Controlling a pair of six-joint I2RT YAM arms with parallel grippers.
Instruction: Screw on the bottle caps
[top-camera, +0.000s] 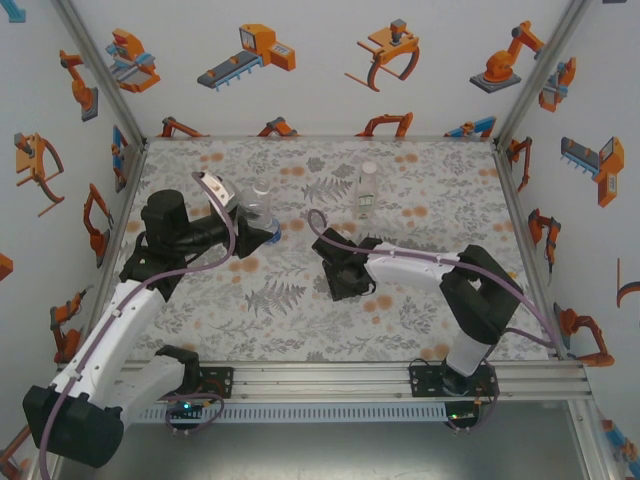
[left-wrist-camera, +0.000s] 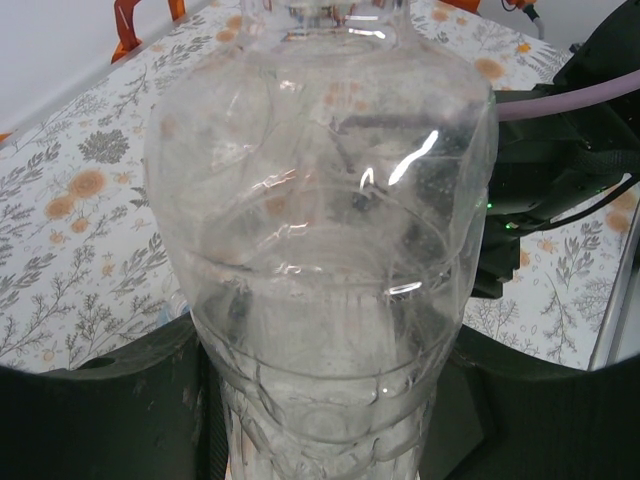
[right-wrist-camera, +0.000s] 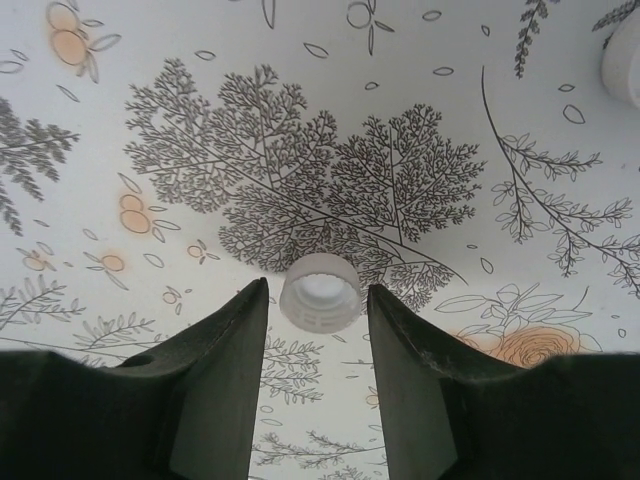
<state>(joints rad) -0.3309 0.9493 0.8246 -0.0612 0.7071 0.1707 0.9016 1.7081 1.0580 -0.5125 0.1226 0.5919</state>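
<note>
A plain clear bottle stands upright between the dark fingers of my left gripper, which is shut on its lower body. From above, this bottle sits at the left gripper, left of the table's middle. A white bottle cap lies on the floral cloth, open side up. My right gripper is open around it, with a small gap on each side. From above, the right gripper points down near the table's middle. A second cap lies at the top right edge.
A bottle with a green-white label stands upright behind the right gripper. A small blue patch shows beside the left gripper; I cannot tell what it is. The right arm is close to the held bottle. Printed walls enclose the table.
</note>
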